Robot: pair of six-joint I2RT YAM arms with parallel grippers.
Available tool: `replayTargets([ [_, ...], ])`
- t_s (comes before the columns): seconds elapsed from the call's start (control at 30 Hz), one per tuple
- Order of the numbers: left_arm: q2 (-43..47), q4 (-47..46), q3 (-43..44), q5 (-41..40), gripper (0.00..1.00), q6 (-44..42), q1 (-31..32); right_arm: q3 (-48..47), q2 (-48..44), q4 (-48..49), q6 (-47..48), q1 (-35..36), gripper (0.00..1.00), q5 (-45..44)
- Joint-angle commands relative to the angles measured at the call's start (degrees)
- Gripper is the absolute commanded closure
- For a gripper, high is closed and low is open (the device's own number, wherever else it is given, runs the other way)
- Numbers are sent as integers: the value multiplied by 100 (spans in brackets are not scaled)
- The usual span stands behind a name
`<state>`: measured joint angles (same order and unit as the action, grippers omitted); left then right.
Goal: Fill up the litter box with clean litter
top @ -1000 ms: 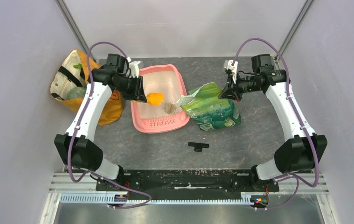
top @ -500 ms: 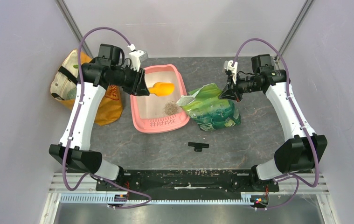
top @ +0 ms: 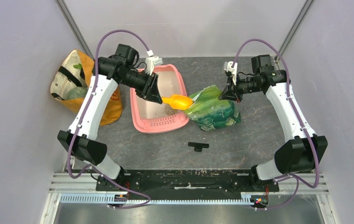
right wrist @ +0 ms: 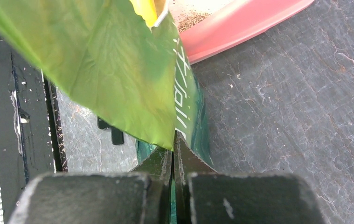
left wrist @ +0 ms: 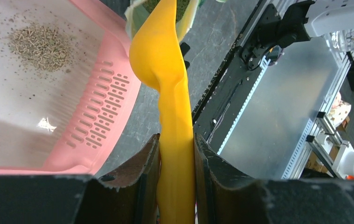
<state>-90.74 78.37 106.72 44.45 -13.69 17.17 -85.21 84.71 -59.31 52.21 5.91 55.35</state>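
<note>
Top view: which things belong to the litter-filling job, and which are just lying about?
In the job: litter box, litter, orange scoop in the left gripper, green foil bag pinched by the right gripper.
Lying about: orange-tan fabric bag, small black part.

Your left arm (top: 87, 112) rises from its base at the near left, its white link slanting up to an elbow at the far left. From there the forearm reaches inward to the right with the wrist tipped down. Your left gripper (top: 156, 94) has its jaws partly parted, one pressed against each side of the handle of the orange scoop (top: 177, 101). Your right arm (top: 284, 109) climbs from the near right to an elbow at the far right, and its forearm points left. Your right gripper (top: 222, 94) has its jaws pinched fully together on a thin edge of the green bag (top: 212, 109). The two grippers face each other, apart.
</note>
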Motion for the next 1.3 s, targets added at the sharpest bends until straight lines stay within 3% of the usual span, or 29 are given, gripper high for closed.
replayTargets([
  [0.0, -324, 107, 393, -261, 98, 61, 252, -163, -375, 42, 149, -23, 100, 116],
  [0.23, -739, -387, 393, -694, 98, 1125, 939, -329, -415, -374, 414, -221, 100, 162],
  [0.43, -1247, -837, 220, -1572, 98, 2807, 1277, -301, -469, -676, 765, -238, 100, 72],
  [0.57, -1710, -892, 281, -1765, 98, 3346, 1554, -355, -393, -724, 768, -237, 100, 55],
  [1.27, -3339, -1161, 691, -1002, 98, 4172, 1877, -497, -18, -579, 692, -210, 100, 166],
])
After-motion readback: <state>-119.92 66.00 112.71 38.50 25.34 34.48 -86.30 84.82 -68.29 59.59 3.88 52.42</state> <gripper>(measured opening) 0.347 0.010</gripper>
